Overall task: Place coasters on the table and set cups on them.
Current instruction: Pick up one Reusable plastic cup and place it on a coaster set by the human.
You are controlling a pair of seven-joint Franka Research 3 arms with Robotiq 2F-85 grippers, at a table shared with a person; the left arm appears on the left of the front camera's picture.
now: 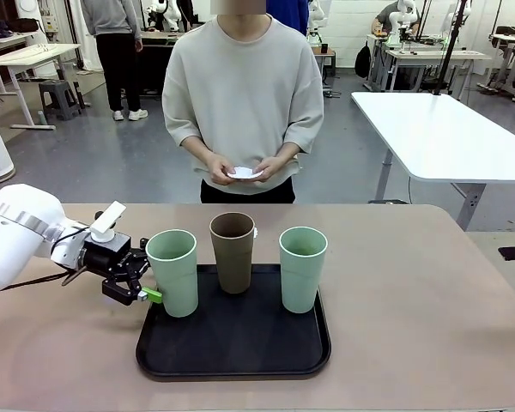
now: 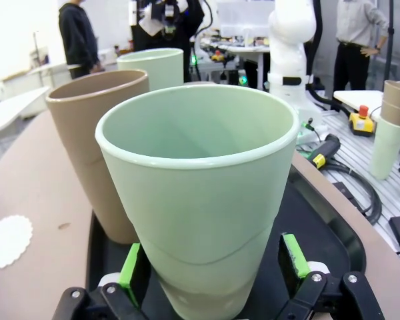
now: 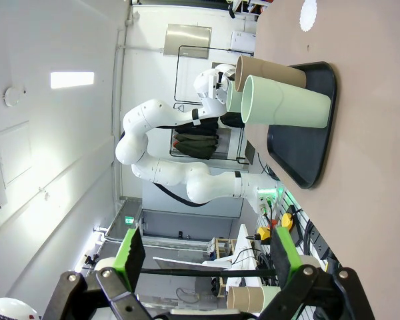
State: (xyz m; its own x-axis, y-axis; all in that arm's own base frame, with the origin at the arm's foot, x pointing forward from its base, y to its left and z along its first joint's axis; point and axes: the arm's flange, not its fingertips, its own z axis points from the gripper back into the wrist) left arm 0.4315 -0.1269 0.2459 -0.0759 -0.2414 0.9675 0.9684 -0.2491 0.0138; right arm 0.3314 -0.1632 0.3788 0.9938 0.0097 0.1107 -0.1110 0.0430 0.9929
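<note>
The task looks barely begun. At the frame's left the left gripper [image 1: 144,275] has its jaws wide either side of the near mint cup [image 1: 172,270], not closed on it. All three cups [image 1: 233,251] stand on the black tray [image 1: 232,356]. One coaster [image 2: 7,241] lies on the matte beige counter [image 1: 412,326], lower left in the left wrist view, and the person's hands [image 1: 219,166] appear to hold more. The right gripper [image 3: 207,257] has its jaws wide and empty. Behind are a grey floor and, upper right, a white table [image 1: 446,129].
</note>
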